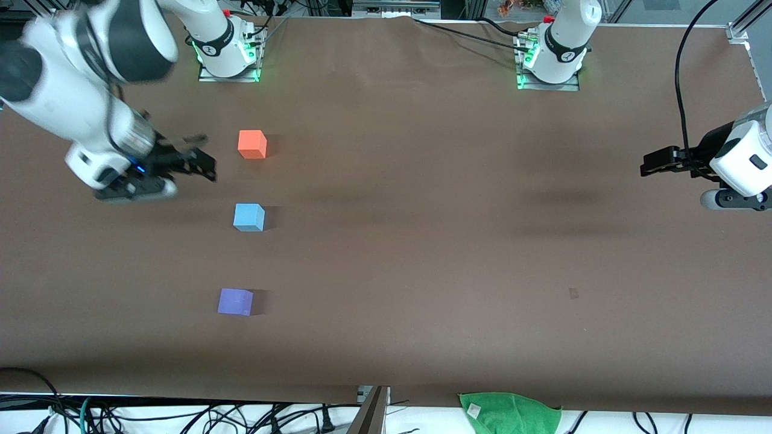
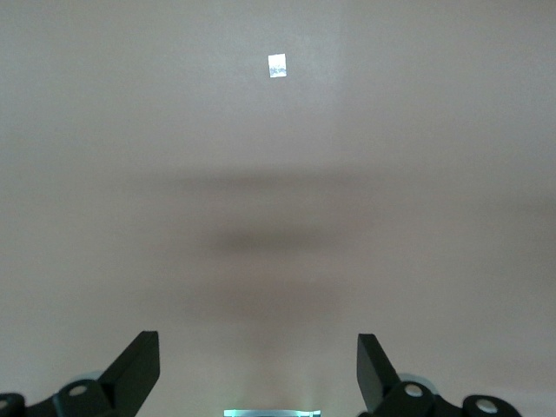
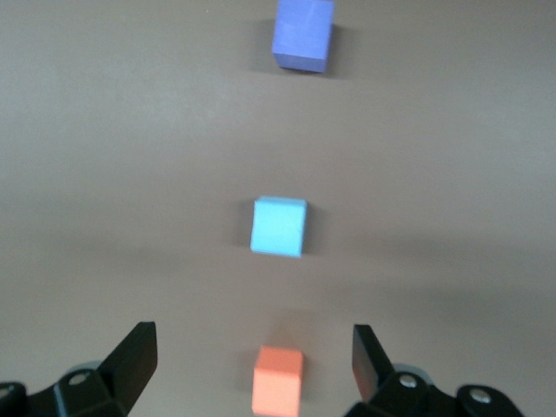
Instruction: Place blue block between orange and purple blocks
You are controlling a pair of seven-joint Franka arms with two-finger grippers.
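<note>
Three cubes stand in a line on the brown table toward the right arm's end. The orange block [image 1: 252, 144] [image 3: 278, 391] is farthest from the front camera, the blue block [image 1: 249, 217] [image 3: 279, 226] sits in the middle, and the purple block [image 1: 235, 301] [image 3: 302, 35] is nearest. My right gripper [image 1: 204, 157] [image 3: 252, 339] hangs open and empty in the air beside the orange block, touching none of the cubes. My left gripper [image 1: 645, 166] [image 2: 257, 345] waits open and empty over bare table at the left arm's end.
A green cloth [image 1: 509, 413] lies at the table's near edge, with cables below that edge. A small pale mark [image 1: 573, 293] [image 2: 277, 65] is on the table surface toward the left arm's end.
</note>
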